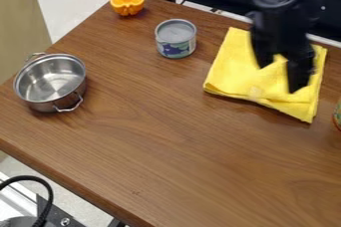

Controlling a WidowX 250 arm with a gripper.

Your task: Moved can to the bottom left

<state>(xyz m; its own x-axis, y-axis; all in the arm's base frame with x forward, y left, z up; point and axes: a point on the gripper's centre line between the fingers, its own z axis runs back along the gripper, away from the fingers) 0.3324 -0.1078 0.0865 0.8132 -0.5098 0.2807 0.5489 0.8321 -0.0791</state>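
Observation:
My gripper (pixel 278 77) hangs at the upper right above the yellow cloth, its two fingers spread apart with nothing between them. A short tin can (pixel 176 48) with a grey lid and a blue-green label stands upright near the top middle of the table, to the left of the gripper and apart from it. At the right edge, part of another can-like object (pixel 338 115) shows, cut off by the view.
The folded yellow cloth (pixel 230 74) lies under the gripper. A steel pot (pixel 50 81) with two handles stands at the left. Half an orange (pixel 127 3) sits by the table's upper left edge. The wooden table (pixel 173 136) ends along a slanting lower left edge.

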